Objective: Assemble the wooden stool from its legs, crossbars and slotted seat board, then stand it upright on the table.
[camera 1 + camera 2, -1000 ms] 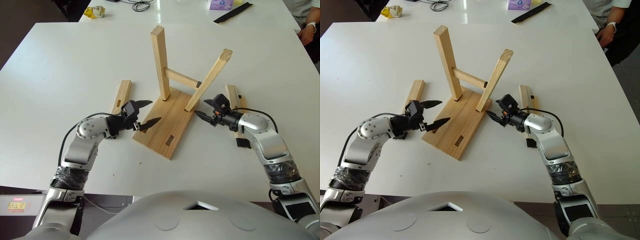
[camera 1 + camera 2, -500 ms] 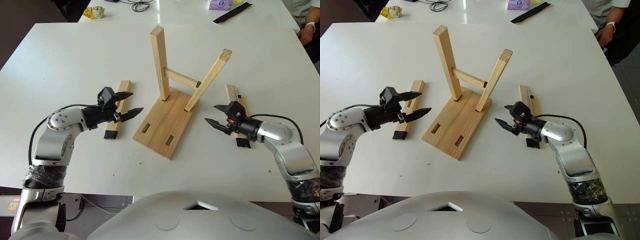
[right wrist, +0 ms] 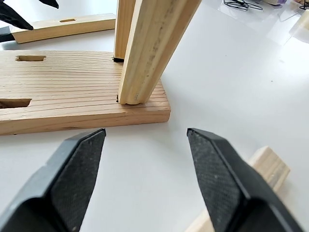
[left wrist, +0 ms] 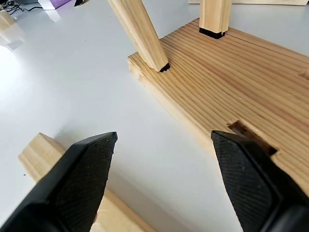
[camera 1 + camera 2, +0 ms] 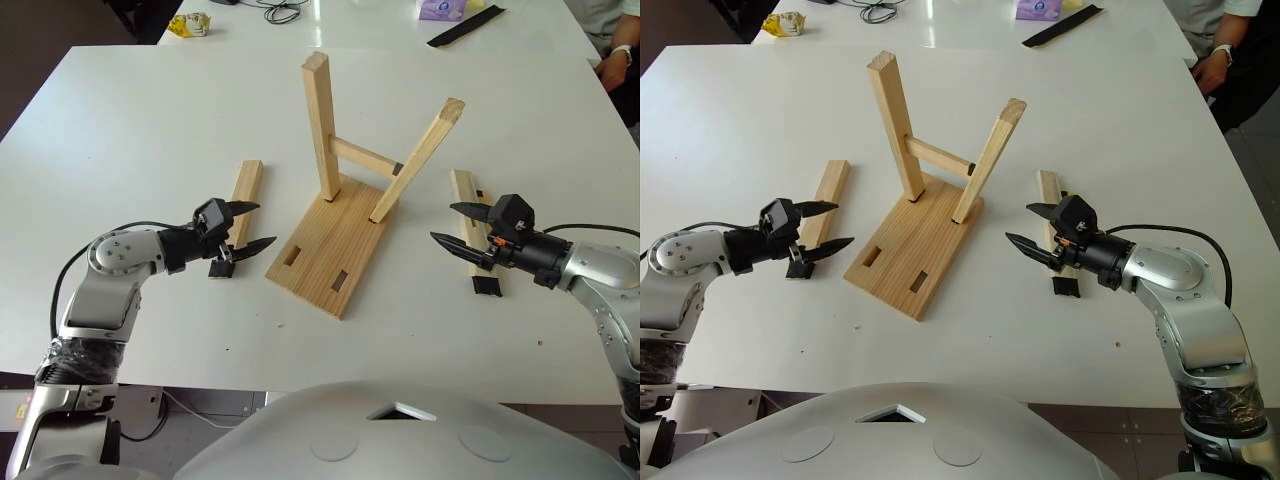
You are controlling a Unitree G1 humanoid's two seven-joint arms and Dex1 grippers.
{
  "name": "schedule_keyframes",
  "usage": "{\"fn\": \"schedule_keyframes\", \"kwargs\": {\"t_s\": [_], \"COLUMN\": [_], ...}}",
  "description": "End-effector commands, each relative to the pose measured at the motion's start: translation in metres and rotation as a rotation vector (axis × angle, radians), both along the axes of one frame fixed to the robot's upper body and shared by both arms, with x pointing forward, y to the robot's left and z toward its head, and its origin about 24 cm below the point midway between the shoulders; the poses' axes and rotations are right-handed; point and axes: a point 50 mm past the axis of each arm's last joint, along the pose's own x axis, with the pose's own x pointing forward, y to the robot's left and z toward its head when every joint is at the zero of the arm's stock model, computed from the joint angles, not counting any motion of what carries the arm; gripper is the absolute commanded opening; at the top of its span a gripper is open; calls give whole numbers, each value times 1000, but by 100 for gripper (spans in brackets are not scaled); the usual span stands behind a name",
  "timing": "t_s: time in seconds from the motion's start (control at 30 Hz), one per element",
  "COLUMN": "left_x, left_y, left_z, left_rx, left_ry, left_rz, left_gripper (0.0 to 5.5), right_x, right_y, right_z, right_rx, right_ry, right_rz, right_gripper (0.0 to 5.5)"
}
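left claw (image 5: 266, 223) agape beside loose leg (image 5: 245, 188) — right claw (image 5: 442, 222) agape too

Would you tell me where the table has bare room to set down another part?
Free: the wide table stretch left of the left loose leg, and the near strip before the seat board. Crowded: beside the board, where the left tool hovers by that leg and the right tool by the right loose leg.

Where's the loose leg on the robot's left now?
In the head views, the loose leg lies flat on the table, left of the seat board, with the open left gripper over its near half.
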Motion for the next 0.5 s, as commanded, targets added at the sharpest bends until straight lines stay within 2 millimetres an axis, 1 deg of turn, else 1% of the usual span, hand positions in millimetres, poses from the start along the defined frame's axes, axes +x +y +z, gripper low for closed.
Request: {"fn": "schedule_keyframes", "kwargs": {"t_s": [0.03,0.13,0.23,0.3,0.43,0.5], "left_x": [6,-1,-5,-2,9,10], "left_y": [-2,-10,-12,-14,-19,-20], "left_z": [9,4,-3,-4,3,4], "left_rx": [81,138,216,239,240,255], "left_ry": [-95,-127,-170,-208,-284,-312], "left_rz": [-57,-156,-238,-252,-218,-219], "left_gripper": [363,363,363,363,363,363], "right_x": [0,2,2,2,0,-1], "right_y": [1,1,2,4,7,8], "right_z": [3,4,6,7,8,8], "right_rx": [-3,0,3,14,23,24], "right_ry": [-12,-22,-31,-36,-41,-41], "right_rz": [-3,-9,-9,-1,9,9], "right_gripper": [313,313,313,313,313,313]}}
